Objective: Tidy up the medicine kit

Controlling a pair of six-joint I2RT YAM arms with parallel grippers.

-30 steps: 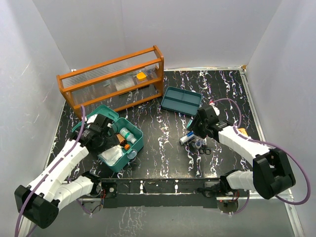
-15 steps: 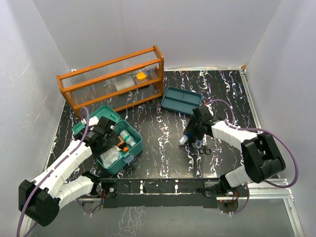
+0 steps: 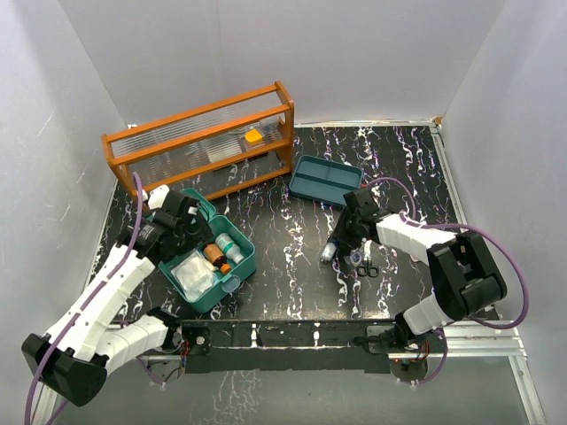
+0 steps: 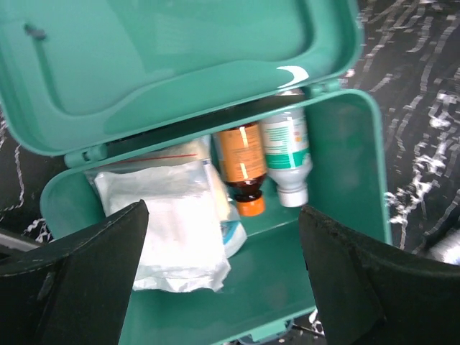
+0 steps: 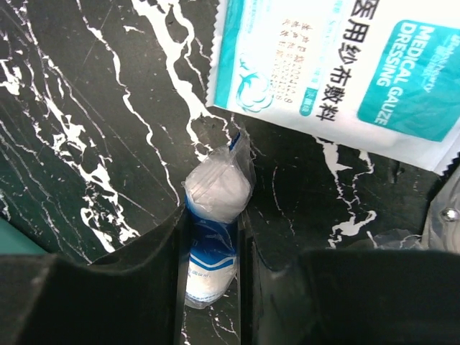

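Grip quality decides this step: the left gripper [image 4: 223, 241] hangs wide open, holding nothing, over the teal-green plastic medicine kit box [image 3: 244, 258] at near left, while the right gripper [image 5: 212, 277] pinches a blue-and-white wrapped bandage roll [image 5: 215, 208] lying on the black marbled table [image 5: 72, 108]. Judged best: lift it straight up. The box holds a white gauze packet [image 4: 172, 223], an amber bottle [image 4: 242, 162] and a white bottle [image 4: 287, 154]; its matching shallow tray insert [image 3: 326, 180] lies apart, farther right.

The black table [image 3: 292, 239] holds a rack [image 3: 204, 146], the medicine kit [image 3: 251, 257] (lid open), tray [image 3: 325, 180], gauze packet [image 5: 338, 65], bandage roll [image 5: 215, 198].
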